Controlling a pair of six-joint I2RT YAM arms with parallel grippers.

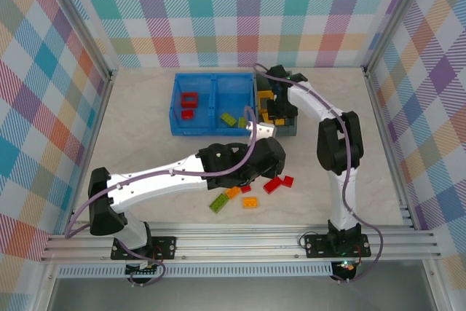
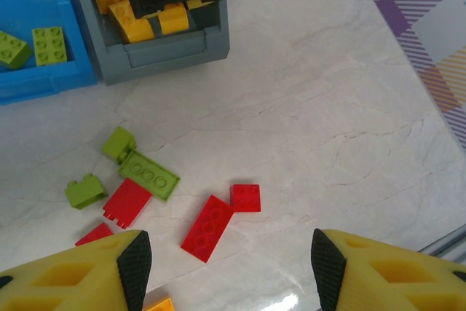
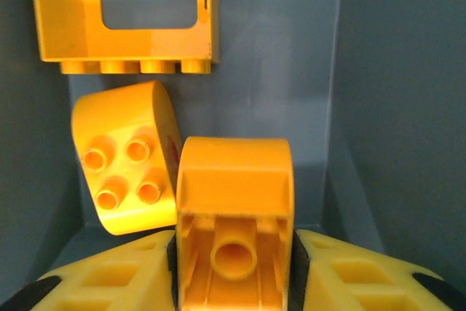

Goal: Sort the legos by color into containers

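Observation:
In the left wrist view my left gripper [image 2: 226, 267] is open and empty above the table. Just ahead of it lie a long red brick [image 2: 207, 227] and a small red square brick [image 2: 245, 197]. Green bricks [image 2: 149, 175] and another red brick [image 2: 127, 202] lie to its left. My right gripper [image 3: 234, 267] is letting go of a yellow-orange brick [image 3: 234, 202] inside the dark grey bin [image 3: 393, 107]. A rounded yellow brick [image 3: 124, 158] and a yellow frame [image 3: 124, 16] lie in that bin. The blue bin [image 1: 177, 107] holds red bricks [image 1: 189, 100] on the left and green bricks [image 1: 229, 119] on the right.
The left arm [image 1: 244, 162] lies across the table's middle, over the loose bricks [image 1: 250, 202] near the front. The right arm [image 1: 331, 136] reaches over the grey bin [image 1: 291, 127]. Bare tabletop lies right of the bricks. Metal rails edge the table.

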